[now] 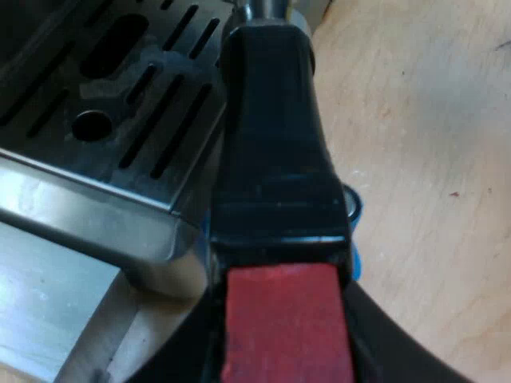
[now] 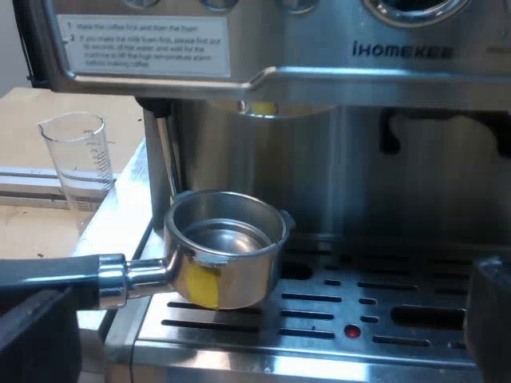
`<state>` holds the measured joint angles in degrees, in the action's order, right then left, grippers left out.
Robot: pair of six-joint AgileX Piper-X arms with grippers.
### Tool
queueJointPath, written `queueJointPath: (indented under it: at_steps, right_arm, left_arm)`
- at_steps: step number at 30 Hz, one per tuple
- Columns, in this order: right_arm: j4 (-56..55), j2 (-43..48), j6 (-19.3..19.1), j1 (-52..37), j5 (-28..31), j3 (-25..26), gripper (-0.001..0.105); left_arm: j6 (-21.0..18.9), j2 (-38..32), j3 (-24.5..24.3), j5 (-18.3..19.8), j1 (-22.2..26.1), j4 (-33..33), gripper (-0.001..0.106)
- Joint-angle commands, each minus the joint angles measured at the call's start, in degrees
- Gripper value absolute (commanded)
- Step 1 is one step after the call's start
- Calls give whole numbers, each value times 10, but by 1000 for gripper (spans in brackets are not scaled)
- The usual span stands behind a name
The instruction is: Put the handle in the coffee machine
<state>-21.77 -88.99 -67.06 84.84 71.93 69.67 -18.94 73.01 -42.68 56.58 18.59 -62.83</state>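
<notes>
Pale wooden worktop [image 1: 415, 159] is stretching away beside the espresso machine [image 1: 120, 96], whose slotted drip tray [image 1: 152, 120] is lying close to the camera. From the left wrist, the holder's dark handle [image 1: 275, 136] is running along the edge of the machine's tray, with its red end [image 1: 287, 327] sitting nearest. The left hand [image 1: 287, 355] is pinching the handle at that red end, one black finger [image 1: 180, 363] pressing on each side.

From the right wrist, the machine's steel front [image 2: 319, 72] is rising behind everything, carrying a printed label [image 2: 144, 46]. The holder [image 2: 227, 247] is hanging just over the machine's drip tray and below its front panel, not locked in, with its metal cup facing up. Its handle is reaching out past the machine's side. A measuring glass [image 2: 76, 155] is standing upright on the worktop beside the machine. The right hand [image 2: 259, 343] is spread wide, its fingers [image 2: 32, 335] sitting well apart near the machine's tray.
</notes>
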Motion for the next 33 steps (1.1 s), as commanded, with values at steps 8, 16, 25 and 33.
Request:
queueJointPath:
  at_steps: [8, 16, 25, 33]
  right_arm:
    - [45, -10, -4, -13, 30, 0, 102]
    - [52, -10, -10, -36, 28, 0, 102]
    - [52, -10, -11, -40, 28, 0, 102]
    - [50, -10, -11, -44, 28, 0, 102]
  left_arm:
    - [-6, 34, -28, 56, -24, 11, 0]
    - [-36, 58, -45, 60, -55, 46, 0]
    - [-135, 61, -45, 81, -59, 166, 0]
    - [-160, 61, -45, 81, -88, 214, 0]
